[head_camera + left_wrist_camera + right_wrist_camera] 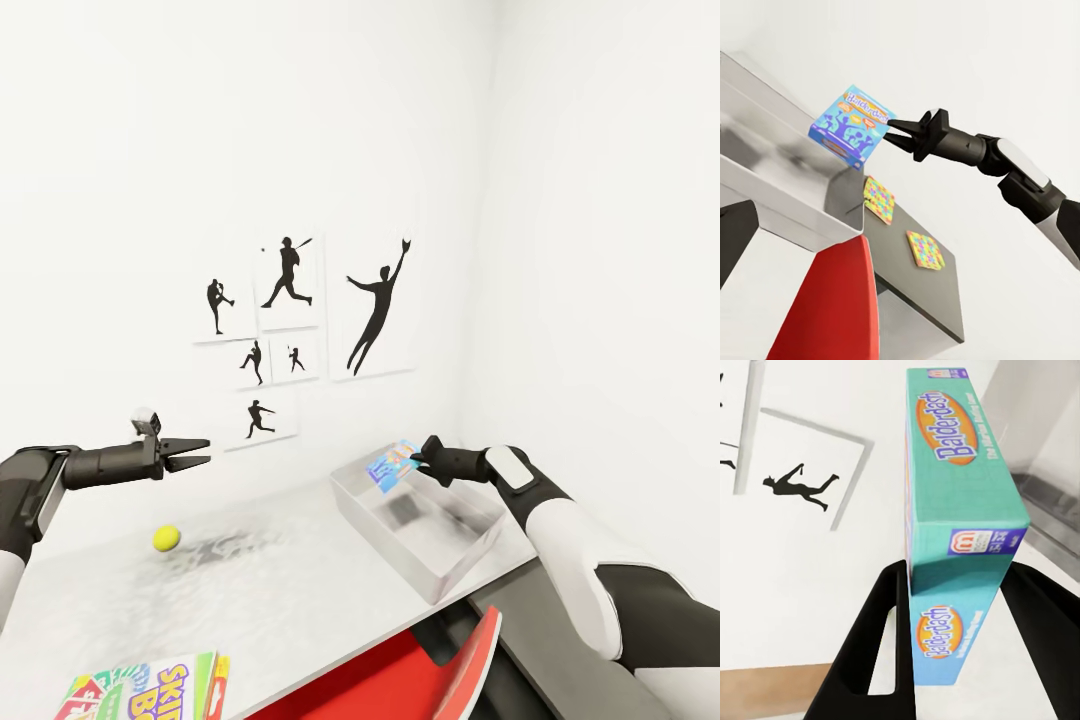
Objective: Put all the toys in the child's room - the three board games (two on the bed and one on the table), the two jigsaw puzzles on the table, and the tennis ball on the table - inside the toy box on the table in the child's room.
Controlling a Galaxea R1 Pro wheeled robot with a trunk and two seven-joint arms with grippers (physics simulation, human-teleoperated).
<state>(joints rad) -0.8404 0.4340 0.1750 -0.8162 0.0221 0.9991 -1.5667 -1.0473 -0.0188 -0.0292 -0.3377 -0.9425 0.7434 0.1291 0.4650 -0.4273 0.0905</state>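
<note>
While my right gripper (418, 462) pinches the small blue Balderdash game box (392, 466) by one end, long axis reaching over the shallow pale grey toy box (440, 575) right of centre, my left gripper (200, 453) hangs wide open above the fuzzy yellow-green tennis ball (166, 539), bin floor blurred.

On the table (300, 590), the toy box (425, 535) stood at the 3 o'clock end. The ball (166, 539) lay well apart from it toward 9 o'clock. A game box (150, 690) lay at the table's 7 o'clock edge. Another game box (392, 465), clamped in the right gripper (422, 462), hung above the toy box's 12 o'clock rim. Two puzzles (879, 199) lay on the near side of the toy box.
</note>
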